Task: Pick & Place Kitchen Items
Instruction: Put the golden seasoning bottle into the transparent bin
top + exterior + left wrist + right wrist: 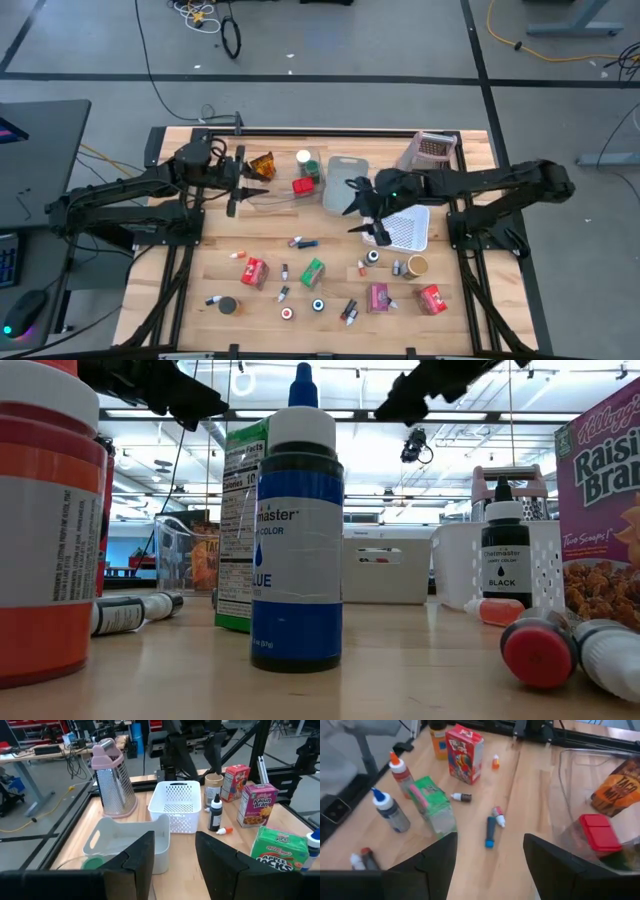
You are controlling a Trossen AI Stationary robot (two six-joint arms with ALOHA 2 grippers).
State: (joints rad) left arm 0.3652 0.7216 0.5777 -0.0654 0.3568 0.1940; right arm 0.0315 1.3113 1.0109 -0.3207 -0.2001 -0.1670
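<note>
Kitchen items scattered front; both end effectors empty, possibly above bins

In the low view, an orange-banded jar is cut off by the left edge, and a raisin bran box by the right edge. The blue bottle hides much of the green box behind it. In the high view the small bottles on the tabletop are too small to read. In the right wrist view the orange packet runs off the edge, blurred through a clear bin.
</note>
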